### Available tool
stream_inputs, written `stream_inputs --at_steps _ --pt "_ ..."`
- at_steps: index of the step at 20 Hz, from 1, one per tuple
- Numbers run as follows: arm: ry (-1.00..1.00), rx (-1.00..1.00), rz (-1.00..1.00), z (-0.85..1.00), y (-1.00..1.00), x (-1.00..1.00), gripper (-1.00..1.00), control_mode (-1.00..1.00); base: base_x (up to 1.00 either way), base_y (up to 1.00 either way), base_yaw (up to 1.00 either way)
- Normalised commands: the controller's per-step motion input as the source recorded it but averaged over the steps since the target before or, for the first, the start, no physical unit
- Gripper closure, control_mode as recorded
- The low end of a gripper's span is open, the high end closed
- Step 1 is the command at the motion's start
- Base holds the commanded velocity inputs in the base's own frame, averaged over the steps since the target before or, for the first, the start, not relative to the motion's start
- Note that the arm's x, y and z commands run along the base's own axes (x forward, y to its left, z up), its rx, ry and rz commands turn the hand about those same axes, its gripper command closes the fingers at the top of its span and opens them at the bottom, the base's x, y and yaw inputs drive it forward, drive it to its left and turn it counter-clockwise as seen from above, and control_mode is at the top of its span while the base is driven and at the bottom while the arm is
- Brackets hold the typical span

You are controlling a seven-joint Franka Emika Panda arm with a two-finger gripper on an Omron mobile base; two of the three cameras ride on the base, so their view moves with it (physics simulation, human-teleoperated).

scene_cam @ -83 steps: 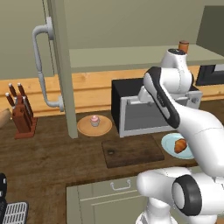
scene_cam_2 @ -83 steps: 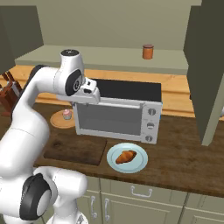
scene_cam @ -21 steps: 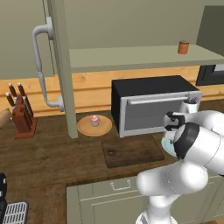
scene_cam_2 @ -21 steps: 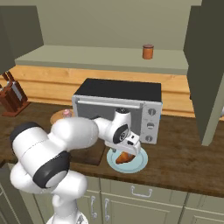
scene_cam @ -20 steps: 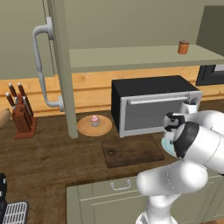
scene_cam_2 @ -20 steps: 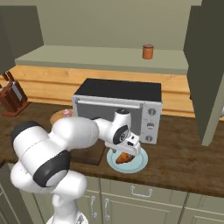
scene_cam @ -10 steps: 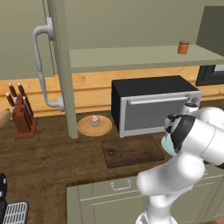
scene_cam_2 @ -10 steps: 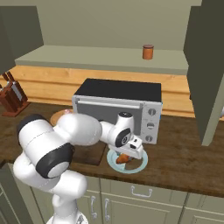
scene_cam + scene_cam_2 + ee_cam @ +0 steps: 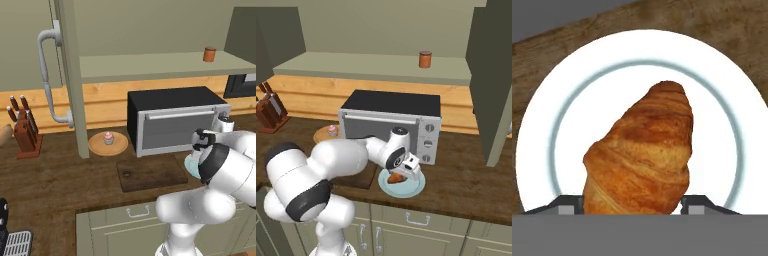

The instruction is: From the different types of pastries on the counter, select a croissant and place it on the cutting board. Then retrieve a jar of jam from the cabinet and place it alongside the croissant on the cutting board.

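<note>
Pincer: the pincer [image 9: 406,170] is right down over the white plate [image 9: 417,187], and in the hand view the 2 tips [image 9: 569,202] stand apart, 1 on each side of the croissant [image 9: 643,157]; whether they press on it, I cannot tell.
Croissant: golden-brown, lying on the white plate with its pale blue ring, just in front of the microwave [image 9: 390,123] on the desk [image 9: 466,182]; in the right base view a sliver of it [image 9: 394,177] shows under the hand.
Plate from the left: a bit of the rim [image 9: 190,165] peeks out beside the white arm.
Cutting board: the dark cutting board [image 9: 152,172] lies flat on the desk in front of the microwave, hole end toward the left, bare on top, just beside the plate.
Cupcake: the pink-frosted cupcake [image 9: 108,137] sits on the round tan plate [image 9: 97,147], left of the microwave.
Jam: the jar of jam [image 9: 425,59] stands upright on the cabinet shelf [image 9: 366,67], above the microwave and well apart from the board.
Cabinet door: the door [image 9: 69,75] stands open edge-on, curved grey handle [image 9: 48,75] facing left.
Far left: 1 knife block [image 9: 26,136] on the desk.
</note>
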Motion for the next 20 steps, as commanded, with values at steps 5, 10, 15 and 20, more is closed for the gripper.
stream_inputs --at_steps 5,10,15,20 --pt "-0.14 -0.05 0.02 0.18 0.72 -0.38 1.00 -1.00 0.00 0.00 0.00" --pt "-0.02 -0.09 0.08 0.06 1.00 -0.07 1.00 -1.00 0.00 0.00 0.00" --pt "-0.01 -0.17 0.03 0.35 0.90 0.02 1.00 -1.00 0.00 0.00 0.00" --pt "0.00 -0.01 0.00 0.73 0.22 0.29 1.00 -1.00 0.00 0.00 0.00"
